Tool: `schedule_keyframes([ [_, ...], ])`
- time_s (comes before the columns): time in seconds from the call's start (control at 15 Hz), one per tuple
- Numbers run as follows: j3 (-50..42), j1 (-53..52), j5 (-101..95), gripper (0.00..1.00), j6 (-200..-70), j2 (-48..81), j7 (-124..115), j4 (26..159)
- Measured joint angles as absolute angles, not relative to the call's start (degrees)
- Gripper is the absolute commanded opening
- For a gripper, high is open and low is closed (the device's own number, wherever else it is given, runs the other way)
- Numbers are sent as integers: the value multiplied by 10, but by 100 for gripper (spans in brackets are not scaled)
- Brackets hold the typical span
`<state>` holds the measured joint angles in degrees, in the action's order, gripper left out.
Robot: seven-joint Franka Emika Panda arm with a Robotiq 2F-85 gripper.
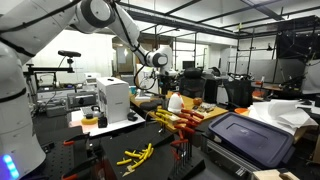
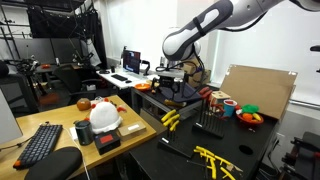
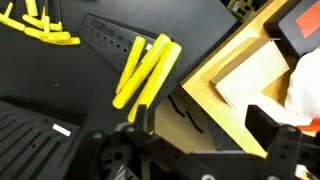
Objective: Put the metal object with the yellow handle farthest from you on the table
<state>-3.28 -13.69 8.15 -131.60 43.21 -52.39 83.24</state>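
Yellow-handled hex keys stand in a rack on the black table (image 3: 95,85), beside a wooden desk (image 3: 225,75). They also show in an exterior view (image 2: 172,120). My gripper (image 3: 200,125) is open and empty, with its fingers over the edge of the desk, just right of the hex keys' lower end. In both exterior views the gripper (image 1: 153,80) (image 2: 171,88) hangs above the far part of the table (image 2: 150,150). It touches nothing.
Several yellow hex keys (image 3: 35,25) (image 2: 215,160) (image 1: 135,155) lie on the table. Two racks, one of red and one of yellow handled tools (image 1: 178,122), stand mid-table. A grey lidded bin (image 1: 250,140), a cardboard sheet (image 2: 258,92) and a white machine (image 1: 113,100) stand around.
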Motion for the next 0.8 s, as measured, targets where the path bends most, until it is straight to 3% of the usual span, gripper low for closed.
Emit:
schedule_keyframes([
  [0.8,-34,-94,82,100,-1230,564,-524,696],
])
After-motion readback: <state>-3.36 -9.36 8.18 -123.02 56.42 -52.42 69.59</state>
